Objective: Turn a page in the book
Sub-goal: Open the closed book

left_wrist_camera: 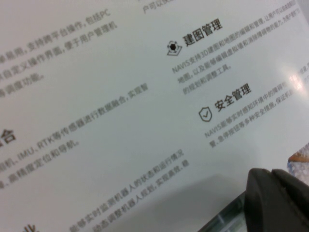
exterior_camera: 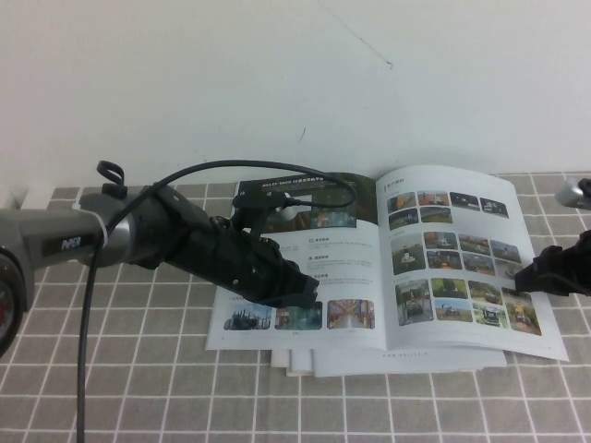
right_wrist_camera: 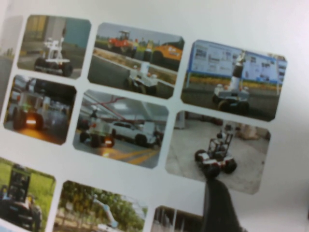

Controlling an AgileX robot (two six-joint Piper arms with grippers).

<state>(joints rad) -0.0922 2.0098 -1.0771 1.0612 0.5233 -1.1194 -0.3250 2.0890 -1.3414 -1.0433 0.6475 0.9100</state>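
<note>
The book (exterior_camera: 342,249) lies open and flat on the checked cloth. Its right-hand sheet, the page (exterior_camera: 452,258), shows a grid of small colour photos, also seen close in the right wrist view (right_wrist_camera: 130,96). My left gripper (exterior_camera: 309,293) is shut, its tips low over the left text sheet (left_wrist_camera: 120,121) near the lower photo strip; its fingers (left_wrist_camera: 270,198) lie together. My right gripper (exterior_camera: 524,277) is open at the page's right edge, with one finger (right_wrist_camera: 219,208) over a photo of a small wheeled robot.
The left sheet carries a dark banner picture (exterior_camera: 309,198) at its top. Loose white sheets (exterior_camera: 369,362) stick out under the book's front edge. The checked cloth (exterior_camera: 138,369) covers the table. A white wall (exterior_camera: 277,74) stands behind. A cable (exterior_camera: 88,305) loops off my left arm.
</note>
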